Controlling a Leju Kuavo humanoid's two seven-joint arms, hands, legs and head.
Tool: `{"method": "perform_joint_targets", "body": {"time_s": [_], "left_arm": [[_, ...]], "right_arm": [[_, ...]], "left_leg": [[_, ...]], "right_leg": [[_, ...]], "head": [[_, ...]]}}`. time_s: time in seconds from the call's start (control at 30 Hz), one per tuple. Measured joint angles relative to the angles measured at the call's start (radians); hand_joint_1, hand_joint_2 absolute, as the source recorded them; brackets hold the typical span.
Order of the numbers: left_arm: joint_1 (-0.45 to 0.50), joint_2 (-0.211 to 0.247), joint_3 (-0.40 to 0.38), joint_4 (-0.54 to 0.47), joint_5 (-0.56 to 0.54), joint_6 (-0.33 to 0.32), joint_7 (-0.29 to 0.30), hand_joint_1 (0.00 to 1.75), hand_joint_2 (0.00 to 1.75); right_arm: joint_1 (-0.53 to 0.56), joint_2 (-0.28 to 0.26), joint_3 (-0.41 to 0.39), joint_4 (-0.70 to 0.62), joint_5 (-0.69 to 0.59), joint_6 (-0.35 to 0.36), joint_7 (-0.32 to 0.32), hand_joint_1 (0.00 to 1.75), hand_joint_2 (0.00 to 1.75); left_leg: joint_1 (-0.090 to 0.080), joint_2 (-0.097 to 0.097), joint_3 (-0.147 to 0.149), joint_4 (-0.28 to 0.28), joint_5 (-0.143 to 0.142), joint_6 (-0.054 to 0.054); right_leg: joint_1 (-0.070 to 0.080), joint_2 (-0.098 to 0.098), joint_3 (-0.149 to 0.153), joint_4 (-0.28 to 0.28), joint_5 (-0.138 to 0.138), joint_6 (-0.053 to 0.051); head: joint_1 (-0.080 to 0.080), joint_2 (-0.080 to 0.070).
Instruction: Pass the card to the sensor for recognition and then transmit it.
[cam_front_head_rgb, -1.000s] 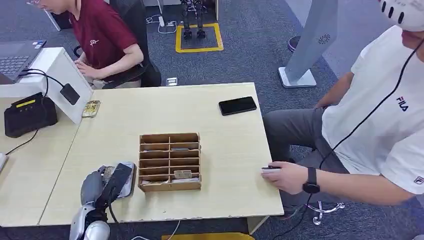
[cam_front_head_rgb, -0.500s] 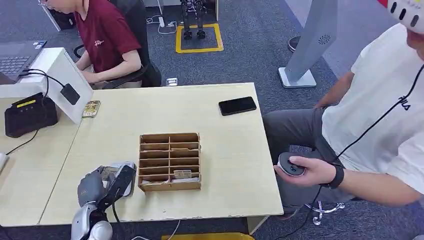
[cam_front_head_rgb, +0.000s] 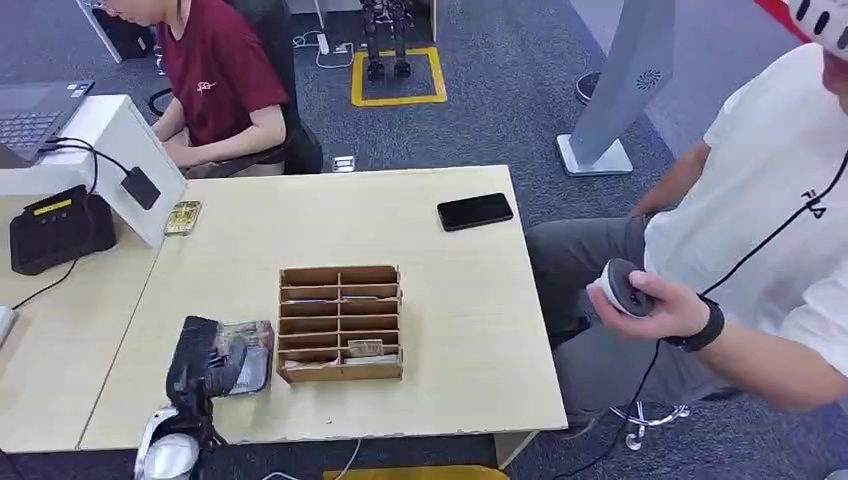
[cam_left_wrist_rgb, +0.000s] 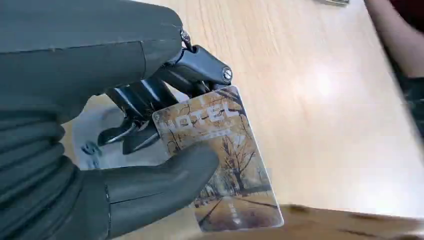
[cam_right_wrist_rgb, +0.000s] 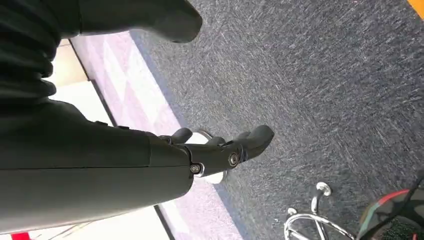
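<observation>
Nearest, left hand (cam_left_wrist_rgb: 150, 130) pinching the card (cam_left_wrist_rgb: 220, 160) between thumb and fingers, lifted just above the tabletop (cam_front_head_rgb: 330, 215) beside the wooden card rack (cam_front_head_rgb: 340, 323). Right hand (cam_right_wrist_rgb: 220, 150) hanging over the carpet, fingers loosely apart, holding nothing. So, by the look of it: card picked up; presenting it to the sensor and handing it on not yet done. Farther back to the left, a small black pad on a cable (cam_front_head_rgb: 139, 187) against a white stand, likely the sensor, next to a black box (cam_front_head_rgb: 58, 230). Pale wood surface, a black phone (cam_front_head_rgb: 475, 211) at its far side; seated people at both ends, grey carpet beyond.
</observation>
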Motion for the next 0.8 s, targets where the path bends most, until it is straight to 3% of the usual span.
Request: {"method": "perform_joint_targets", "body": {"time_s": [0.03, 0.1, 0.3, 0.5, 0.8], "left_arm": [[0.004, -0.005, 0.010, -0.047, 0.122, 0.019, -0.035, 1.75, 1.75], [-0.004, -0.013, 0.034, -0.124, 0.230, 0.083, -0.070, 1.75, 1.75], [-0.022, -0.014, 0.042, -0.273, 0.307, 0.165, -0.081, 1.75, 1.75], [-0.021, -0.013, 0.042, -0.313, 0.334, 0.177, -0.097, 1.75, 1.75], [-0.063, 0.010, 0.042, -0.365, 0.466, 0.135, -0.087, 1.75, 1.75]], "right_arm": [[0.002, 0.000, 0.000, 0.000, 0.000, -0.003, 0.000, 0.00, 1.75], [0.003, 0.000, 0.000, 0.001, -0.001, -0.008, 0.003, 0.00, 1.75], [0.003, 0.000, 0.000, 0.001, -0.001, -0.012, 0.007, 0.00, 1.75], [0.003, 0.000, 0.000, 0.001, -0.001, -0.012, 0.007, 0.00, 1.75], [0.001, 0.000, 0.000, 0.001, -0.001, -0.014, 0.008, 0.00, 1.75]], "left_leg": [[0.000, 0.000, -0.001, 0.000, 0.000, 0.000], [0.000, 0.000, -0.002, 0.000, 0.000, 0.000], [0.000, -0.001, -0.002, 0.000, 0.000, 0.000], [0.000, -0.001, -0.002, 0.000, 0.000, 0.000], [0.000, 0.000, -0.002, 0.000, 0.001, 0.000]], "right_leg": [[0.000, 0.000, -0.001, 0.000, 0.000, 0.000], [0.000, 0.000, -0.001, 0.000, 0.000, 0.000], [0.000, -0.001, -0.001, 0.000, 0.000, 0.000], [0.000, -0.001, -0.001, 0.000, 0.000, 0.000], [0.000, 0.000, -0.002, 0.000, 0.000, 0.000]], "head": [[0.000, 0.000], [0.000, 0.000], [0.000, 0.000], [0.000, 0.000], [0.000, 0.000]]}}
